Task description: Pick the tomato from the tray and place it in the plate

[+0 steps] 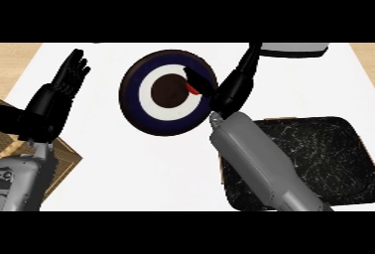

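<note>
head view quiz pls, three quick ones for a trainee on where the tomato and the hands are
1. True or false: the tomato lies in the tray.
2. Which hand is over the plate? A) left B) right C) neither
3. Fill in: the left hand, open with fingers up, shows at the view's ___ side.

Key
1. False: only a bit of red shows, in the curled fingers of the right hand, over the plate's right part and outside the tray.
2. B
3. left
</note>
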